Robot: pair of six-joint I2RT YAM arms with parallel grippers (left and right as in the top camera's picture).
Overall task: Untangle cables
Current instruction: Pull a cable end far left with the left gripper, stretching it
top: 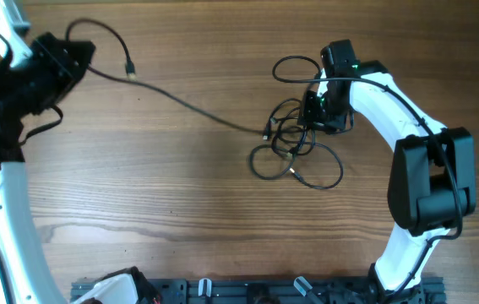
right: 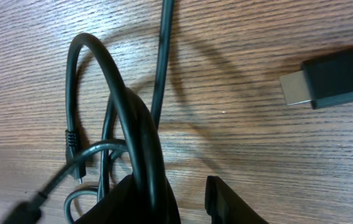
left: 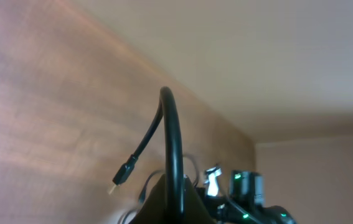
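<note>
Left gripper (top: 77,52), at the desk's far left corner, clamps the long cable (top: 188,105), which trails to the cable tangle (top: 294,152) mid-desk. Right gripper (top: 317,108), jaws parted, sits over the tangle's far side.

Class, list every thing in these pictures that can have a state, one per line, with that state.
Left gripper, shut on the long cable.
Right gripper, open, a loop against one finger.
Long cable, stretched from left gripper to tangle.
Tangle, knotted, on the table.
Big plug, unplugged, lying on the table.
</note>
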